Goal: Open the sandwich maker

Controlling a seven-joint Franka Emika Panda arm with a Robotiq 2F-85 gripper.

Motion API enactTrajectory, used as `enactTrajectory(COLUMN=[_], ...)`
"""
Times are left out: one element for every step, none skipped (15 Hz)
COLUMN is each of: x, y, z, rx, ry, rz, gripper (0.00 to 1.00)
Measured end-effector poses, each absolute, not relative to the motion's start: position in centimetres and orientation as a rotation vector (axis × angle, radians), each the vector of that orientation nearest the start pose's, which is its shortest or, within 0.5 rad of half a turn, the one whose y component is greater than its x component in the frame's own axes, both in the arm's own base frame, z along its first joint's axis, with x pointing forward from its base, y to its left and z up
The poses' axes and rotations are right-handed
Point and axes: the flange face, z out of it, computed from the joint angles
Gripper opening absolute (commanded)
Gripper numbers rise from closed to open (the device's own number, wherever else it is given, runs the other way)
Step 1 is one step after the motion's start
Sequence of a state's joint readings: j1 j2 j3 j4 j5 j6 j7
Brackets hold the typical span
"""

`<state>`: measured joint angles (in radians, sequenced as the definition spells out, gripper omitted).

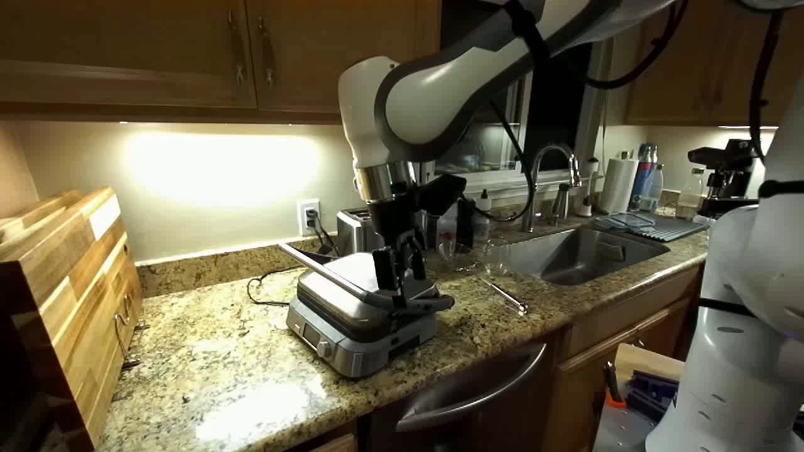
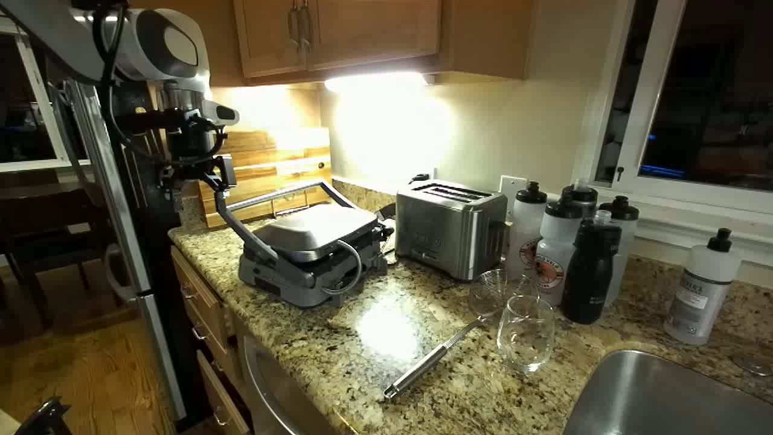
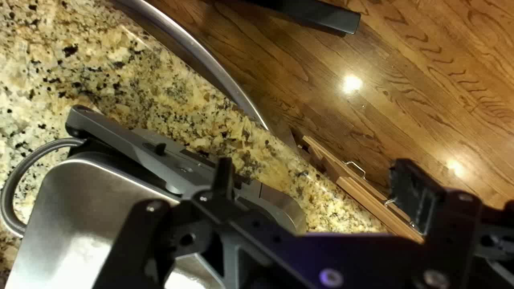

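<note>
The sandwich maker (image 1: 352,295) stands on the granite counter with its silver lid (image 2: 320,226) down, in both exterior views. Its U-shaped handle (image 2: 275,196) juts up and forward of the lid; the handle also shows in an exterior view (image 1: 326,271). In the wrist view the lid (image 3: 80,208) is at the lower left. My gripper (image 1: 402,267) is at the corner of the handle; it also shows in an exterior view (image 2: 196,181). In the wrist view its fingers (image 3: 321,186) are wide apart with nothing visible between them. Whether a finger touches the handle cannot be told.
A toaster (image 2: 450,229) stands beside the sandwich maker, with several bottles (image 2: 589,272) farther along. A strainer (image 2: 423,368) and a glass (image 2: 525,332) are near the sink (image 1: 584,254). A wooden board (image 1: 81,301) stands at the counter's far end.
</note>
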<state>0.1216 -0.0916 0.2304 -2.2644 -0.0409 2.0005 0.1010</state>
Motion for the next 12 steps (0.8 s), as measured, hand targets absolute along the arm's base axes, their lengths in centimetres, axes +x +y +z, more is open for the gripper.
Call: enactTrajectory(x=[45.6, 45.6, 45.6, 45.6, 45.6, 45.6, 45.6, 45.7, 45.8, 46.0, 46.3, 46.8], y=[16.5, 16.5, 16.5, 16.5, 16.5, 16.5, 16.5, 16.4, 16.3, 16.3, 16.2, 16.2], z=[38.4, 38.4, 38.4, 38.4, 38.4, 38.4, 38.4, 38.4, 38.3, 38.3, 38.3, 38.2], rx=[-3.197, -3.197, -3.197, -3.197, -3.197, -3.197, -3.196, -3.196, -3.196, -3.197, -3.198, -3.198], ry=[-0.432, -0.432, -0.432, -0.432, -0.432, -0.432, -0.430, -0.426, -0.416, -0.403, -0.379, -0.352], rz=[0.255, 0.255, 0.255, 0.255, 0.255, 0.255, 0.256, 0.257, 0.259, 0.259, 0.254, 0.242], gripper=[1.00, 1.00, 1.00, 1.00, 1.00, 1.00, 1.00, 1.00, 1.00, 1.00, 1.00, 1.00])
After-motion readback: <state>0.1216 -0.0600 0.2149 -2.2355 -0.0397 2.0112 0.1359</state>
